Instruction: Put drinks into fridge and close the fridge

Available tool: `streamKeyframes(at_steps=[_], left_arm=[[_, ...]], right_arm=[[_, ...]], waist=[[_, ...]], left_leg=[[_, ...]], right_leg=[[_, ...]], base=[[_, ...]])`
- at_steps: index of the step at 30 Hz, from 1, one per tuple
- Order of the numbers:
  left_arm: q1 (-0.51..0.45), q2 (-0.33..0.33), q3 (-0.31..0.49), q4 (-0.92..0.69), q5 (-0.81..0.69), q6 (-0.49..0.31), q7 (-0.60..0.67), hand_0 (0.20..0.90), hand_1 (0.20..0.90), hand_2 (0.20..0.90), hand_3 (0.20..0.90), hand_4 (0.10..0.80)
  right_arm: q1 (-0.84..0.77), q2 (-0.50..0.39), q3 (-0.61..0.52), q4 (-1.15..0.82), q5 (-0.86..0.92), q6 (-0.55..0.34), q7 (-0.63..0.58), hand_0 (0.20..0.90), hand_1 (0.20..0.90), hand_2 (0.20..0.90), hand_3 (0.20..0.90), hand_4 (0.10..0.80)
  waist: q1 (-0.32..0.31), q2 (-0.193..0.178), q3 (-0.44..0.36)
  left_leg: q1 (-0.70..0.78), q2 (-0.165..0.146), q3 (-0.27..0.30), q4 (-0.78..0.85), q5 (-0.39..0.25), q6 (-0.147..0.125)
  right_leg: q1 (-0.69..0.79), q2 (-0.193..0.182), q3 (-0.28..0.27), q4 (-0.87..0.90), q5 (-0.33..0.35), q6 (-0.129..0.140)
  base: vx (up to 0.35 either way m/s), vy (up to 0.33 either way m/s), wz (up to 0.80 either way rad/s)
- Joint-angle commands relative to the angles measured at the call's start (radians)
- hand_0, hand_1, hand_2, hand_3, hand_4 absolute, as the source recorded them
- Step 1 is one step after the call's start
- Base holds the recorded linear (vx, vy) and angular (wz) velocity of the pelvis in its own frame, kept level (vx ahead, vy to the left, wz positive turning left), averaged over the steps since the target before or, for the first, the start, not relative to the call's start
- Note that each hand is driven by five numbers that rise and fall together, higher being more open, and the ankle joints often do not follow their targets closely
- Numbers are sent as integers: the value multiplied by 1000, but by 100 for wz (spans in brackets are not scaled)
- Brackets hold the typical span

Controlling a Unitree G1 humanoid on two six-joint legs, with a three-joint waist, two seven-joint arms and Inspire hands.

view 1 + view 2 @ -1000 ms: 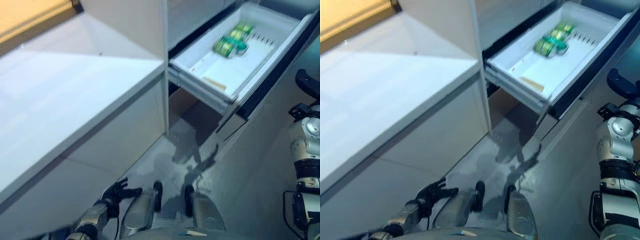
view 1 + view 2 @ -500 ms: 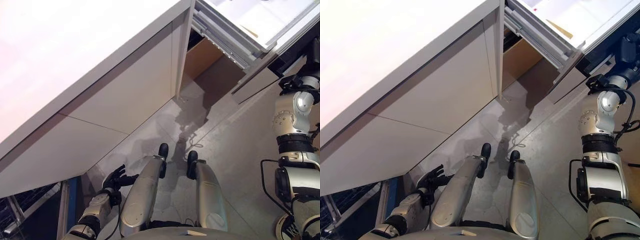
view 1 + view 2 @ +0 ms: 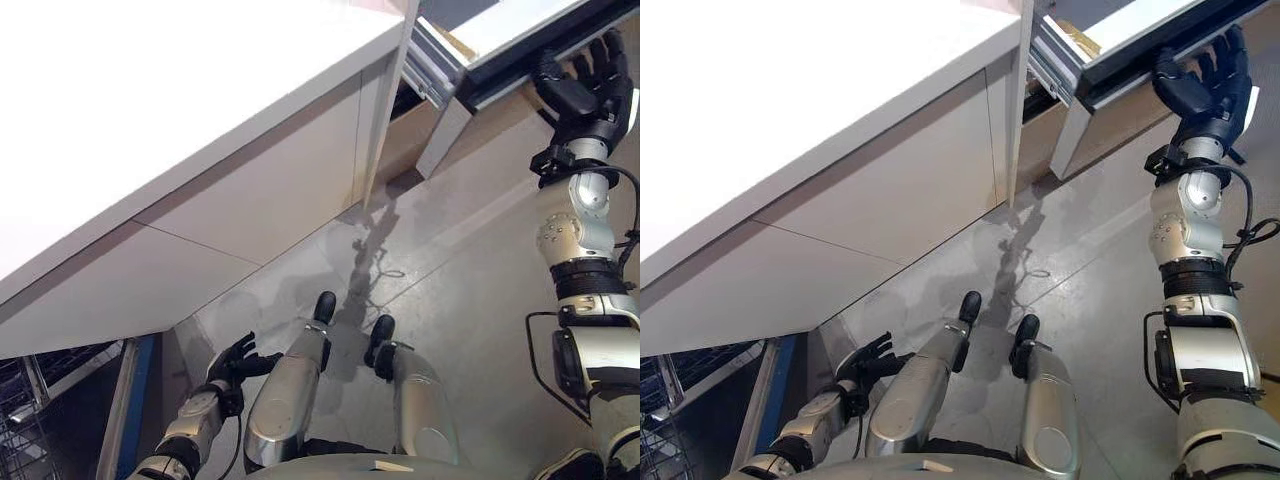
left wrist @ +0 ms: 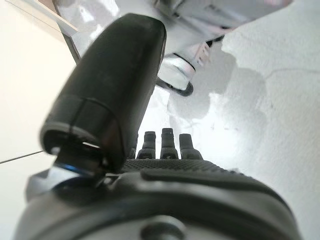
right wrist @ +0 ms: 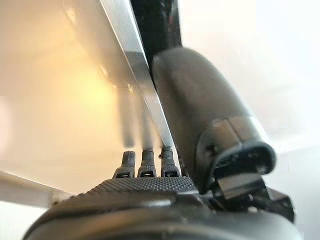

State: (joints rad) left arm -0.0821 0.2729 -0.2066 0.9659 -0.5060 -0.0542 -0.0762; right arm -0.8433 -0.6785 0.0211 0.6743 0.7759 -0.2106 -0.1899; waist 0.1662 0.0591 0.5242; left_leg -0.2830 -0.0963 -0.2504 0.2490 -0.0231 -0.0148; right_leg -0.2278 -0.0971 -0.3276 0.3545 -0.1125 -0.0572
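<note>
The fridge drawer (image 3: 1108,72) juts out at the top right; its silver and dark front edge, side rails and a near corner of its inside show, and no drinks are in sight. My right hand (image 3: 1202,85) is raised with straight fingers, palm against that front edge. In the right wrist view its fingers (image 5: 144,160) point along the silver edge (image 5: 131,60), and the hand is open and holds nothing. My left hand (image 3: 235,362) hangs low beside my left leg, open and empty, with its fingers spread.
A white counter (image 3: 150,120) with flat cabinet panels (image 3: 250,200) below fills the left. Under the drawer is a brown panel (image 3: 490,125). A wire rack (image 3: 20,440) and a blue edge (image 3: 125,420) stand at the lower left. Grey floor (image 3: 450,250) lies ahead.
The camera has tipped down, so the green cans and most of the drawer's inside have left the picture. My right hand has moved to the drawer's front edge. The left hand stays low.
</note>
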Motion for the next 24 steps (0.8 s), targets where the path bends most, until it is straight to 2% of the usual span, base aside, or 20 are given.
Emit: streamKeyframes(at_steps=[1, 7, 8, 10, 15, 17, 22, 24], left_arm=[[64, 104, -57, -47, 56, -34, -23, 900, 900, 900, 900, 800], [88, 127, -31, 1, 126, -24, -29, 900, 900, 900, 900, 800], [97, 126, -27, 26, 147, -22, -23, 900, 900, 900, 900, 800], [105, 124, -25, 44, 167, -19, -23, 900, 900, 900, 900, 800], [112, 103, -19, 79, 182, -3, -24, 900, 900, 900, 900, 800], [109, 95, -17, 89, 165, 3, -30, 900, 900, 900, 900, 800], [60, 72, -26, 110, 144, 40, -28, 900, 900, 900, 900, 800], [51, 67, -30, 112, 135, 46, -28, 900, 900, 900, 900, 800]], right_arm=[[-287, -43, 202, -53, -32, -45, 201, 900, 900, 900, 900, 800], [-285, -59, 185, -58, -40, -43, 137, 900, 900, 900, 900, 800], [-267, -60, 177, -74, -72, -40, 102, 900, 900, 900, 900, 800], [-242, -68, 167, -102, -80, -31, 81, 900, 900, 900, 900, 800], [-145, -87, 117, -160, -128, -35, 16, 900, 900, 900, 900, 800], [-100, -85, 82, -192, -75, -41, -14, 900, 900, 900, 900, 800], [78, -33, -35, -208, -56, -58, -115, 900, 900, 900, 900, 800], [116, -11, -52, -194, -46, -43, -130, 900, 900, 900, 900, 800]], waist=[[138, -26, -122], [154, -79, -199], [146, -96, -233], [134, -107, -264], [75, -114, -346], [45, -114, -372], [-39, -106, -427], [-50, -104, -434]], left_leg=[[71, -34, 17, -20, -14, 49], [170, -14, 0, -150, 22, 33], [196, -8, 9, -183, 29, 34], [218, 0, 29, -209, 36, 34], [275, 10, 91, -257, 31, 40], [295, 13, 119, -269, 24, 42], [347, 29, 194, -306, 7, 45], [356, 31, 207, -313, 4, 44]], right_leg=[[84, -21, 47, -33, -17, 39], [192, 1, 15, -174, 21, 58], [213, 7, 19, -203, 31, 65], [229, 11, 24, -228, 44, 72], [261, 19, 68, -288, 79, 92], [269, 21, 91, -311, 94, 100], [284, 31, 169, -364, 125, 114], [287, 33, 178, -371, 129, 115]], base=[[135, -71, 45], [130, -45, 26], [138, 13, 24], [96, 37, 9], [55, 79, -4], [18, 65, -19], [-12, 30, -37], [-31, 5, -33]])
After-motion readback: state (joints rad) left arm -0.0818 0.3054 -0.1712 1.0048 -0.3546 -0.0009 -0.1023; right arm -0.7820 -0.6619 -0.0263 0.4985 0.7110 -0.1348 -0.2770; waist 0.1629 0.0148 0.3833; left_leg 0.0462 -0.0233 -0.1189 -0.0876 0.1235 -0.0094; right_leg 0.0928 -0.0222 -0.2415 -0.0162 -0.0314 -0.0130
